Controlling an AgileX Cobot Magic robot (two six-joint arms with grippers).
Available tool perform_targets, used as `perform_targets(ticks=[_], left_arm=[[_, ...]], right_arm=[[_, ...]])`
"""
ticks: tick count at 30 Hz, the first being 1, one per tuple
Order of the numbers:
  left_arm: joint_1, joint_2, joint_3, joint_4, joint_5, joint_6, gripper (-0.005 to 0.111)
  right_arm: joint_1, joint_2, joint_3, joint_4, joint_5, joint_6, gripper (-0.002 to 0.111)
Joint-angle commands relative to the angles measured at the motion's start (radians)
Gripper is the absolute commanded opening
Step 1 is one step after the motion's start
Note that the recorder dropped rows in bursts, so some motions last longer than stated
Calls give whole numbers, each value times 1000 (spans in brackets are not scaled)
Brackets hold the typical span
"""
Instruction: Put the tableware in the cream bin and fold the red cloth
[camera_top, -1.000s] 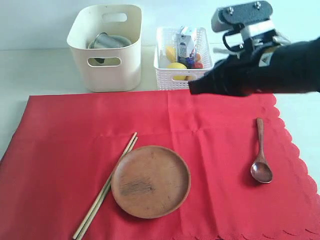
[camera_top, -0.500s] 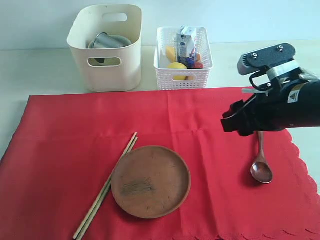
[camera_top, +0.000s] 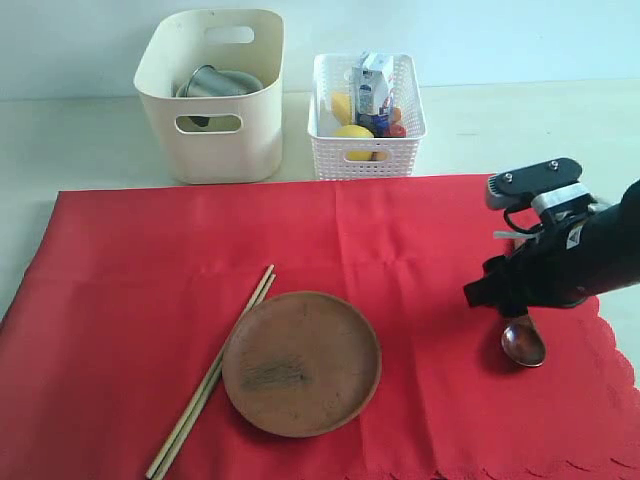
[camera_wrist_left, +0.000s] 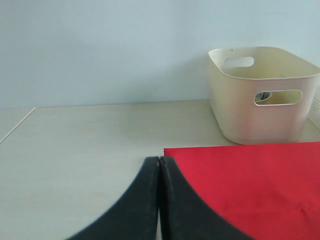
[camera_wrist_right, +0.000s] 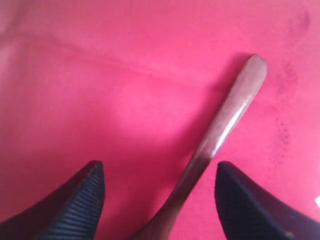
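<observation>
We see the right gripper (camera_top: 490, 297) low over the red cloth (camera_top: 120, 290) near its scalloped edge. Its jaws are spread, with one on each side of the dark wooden spoon (camera_wrist_right: 230, 110), whose handle lies flat on the fabric between them; neither pad appears to touch it. In the exterior view only the spoon's bowl shows beyond the arm. A small label sits on that arm's dark cover, too small for us to read. The left gripper (camera_wrist_left: 159, 162) hangs over the pale table (camera_top: 80, 130) just off a corner of the cloth, its jaws pressed together on nothing. The round wooden plate (camera_top: 301, 362) rests near the cloth's middle, with the wooden chopsticks (camera_top: 212, 372) lying aslant just beside its left rim. Behind the cloth stands the cream bin (camera_top: 210, 130) with the steel cup (camera_top: 205, 82) tipped inside it. Next to it, the white lattice basket (camera_top: 330, 140) holds a milk carton (camera_top: 371, 85) and yellow fruit (camera_top: 354, 132). We cannot make out the carton's blue print.
</observation>
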Motion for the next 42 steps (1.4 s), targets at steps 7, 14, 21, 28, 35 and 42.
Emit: perform_targets(ticks=[7,14,21,28,35,42], left_arm=[[0,-7,3,-5,0,-1,1],[0,-7,3,-5,0,-1,1],[0,-7,3,-5,0,-1,1],[0,-7,3,-5,0,-1,1],[0,-7,3,-5,0,-1,1],[0,-7,3,-5,0,-1,1]], right_arm=[[-7,71,4,-9,-43,0,21],[-7,9,4,-9,20,0,0],[-5,-147,4,-5,61,0,0],[-5,-290,4,3,22,7,0],[-5,-315,4,199,-92,11,0],[-5,-313,2,220,-199,11,0]])
